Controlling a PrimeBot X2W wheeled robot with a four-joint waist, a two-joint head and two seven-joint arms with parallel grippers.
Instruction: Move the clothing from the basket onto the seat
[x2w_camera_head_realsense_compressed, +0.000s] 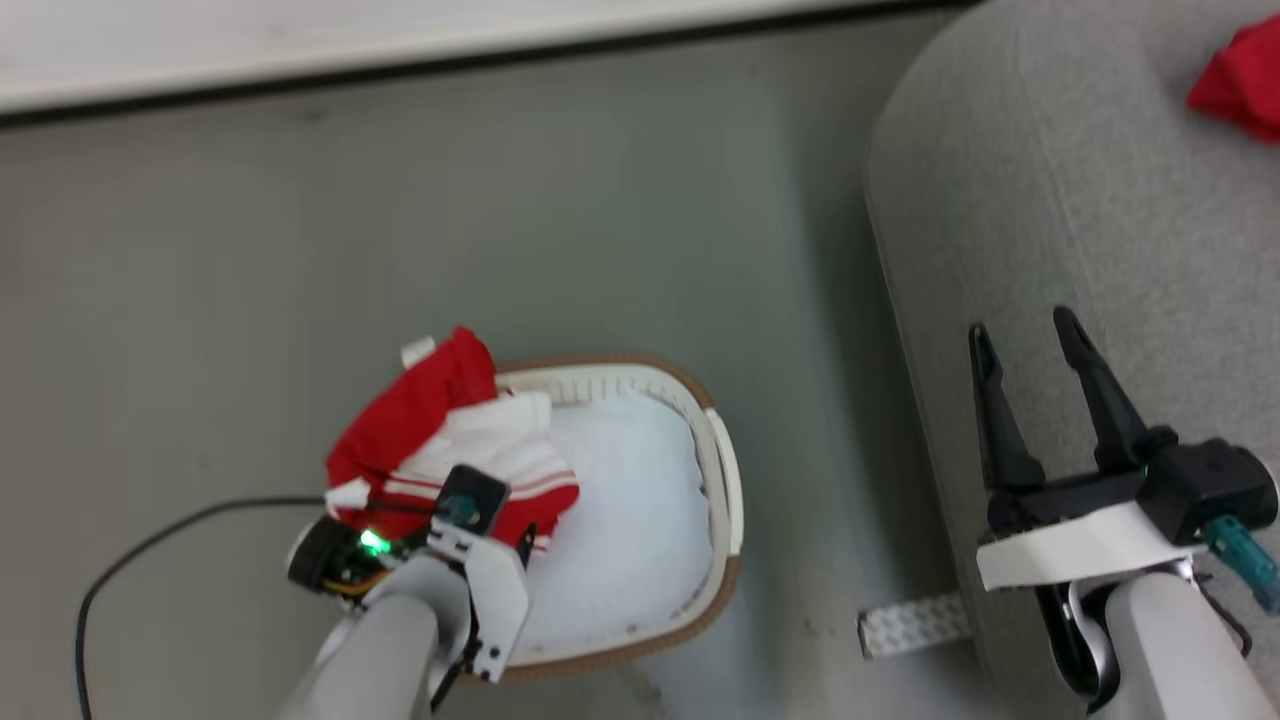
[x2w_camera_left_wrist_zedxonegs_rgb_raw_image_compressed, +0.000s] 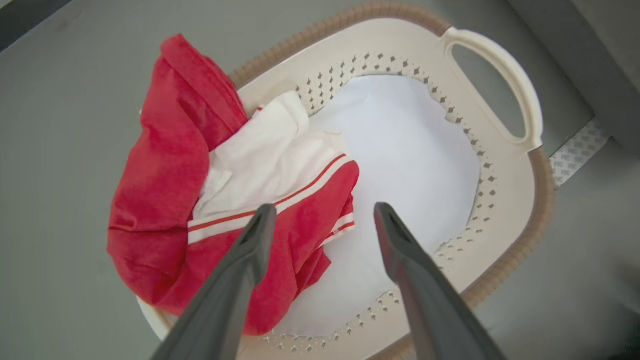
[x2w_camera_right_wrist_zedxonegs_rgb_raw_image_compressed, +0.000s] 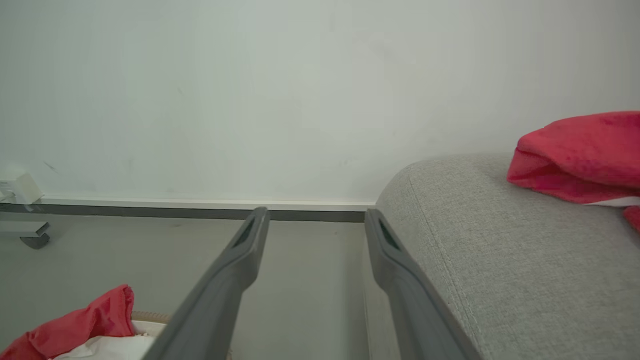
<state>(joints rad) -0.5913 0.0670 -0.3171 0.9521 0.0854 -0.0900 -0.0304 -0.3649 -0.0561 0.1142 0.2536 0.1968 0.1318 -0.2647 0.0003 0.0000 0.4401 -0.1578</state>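
The clothing (x2w_camera_head_realsense_compressed: 430, 420) is a crumpled bright red and white garment draped over the left rim of the basket (x2w_camera_head_realsense_compressed: 725, 480), partly hanging outside. In the left wrist view the clothing (x2w_camera_left_wrist_zedxonegs_rgb_raw_image_compressed: 165, 170) lies under my left gripper (x2w_camera_left_wrist_zedxonegs_rgb_raw_image_compressed: 324, 209), which hovers open above the basket (x2w_camera_left_wrist_zedxonegs_rgb_raw_image_compressed: 500, 60) with its left finger over the red fabric, holding nothing. My right gripper (x2w_camera_head_realsense_compressed: 1022, 328) stands open and empty over the left edge of the grey seat (x2w_camera_head_realsense_compressed: 1080, 200). Another red garment (x2w_camera_head_realsense_compressed: 1240, 75) lies on the seat at the far right, also seen as red garment (x2w_camera_right_wrist_zedxonegs_rgb_raw_image_compressed: 580, 155) on the seat (x2w_camera_right_wrist_zedxonegs_rgb_raw_image_compressed: 500, 250).
A pale white pad (x2w_camera_left_wrist_zedxonegs_rgb_raw_image_compressed: 400, 150) lines the basket's bottom. A black cable (x2w_camera_head_realsense_compressed: 150, 545) curves over the grey floor to the left of the basket. A perforated white strip (x2w_camera_head_realsense_compressed: 912, 625) lies on the floor by the seat's base. A wall with a baseboard (x2w_camera_head_realsense_compressed: 400, 50) runs behind.
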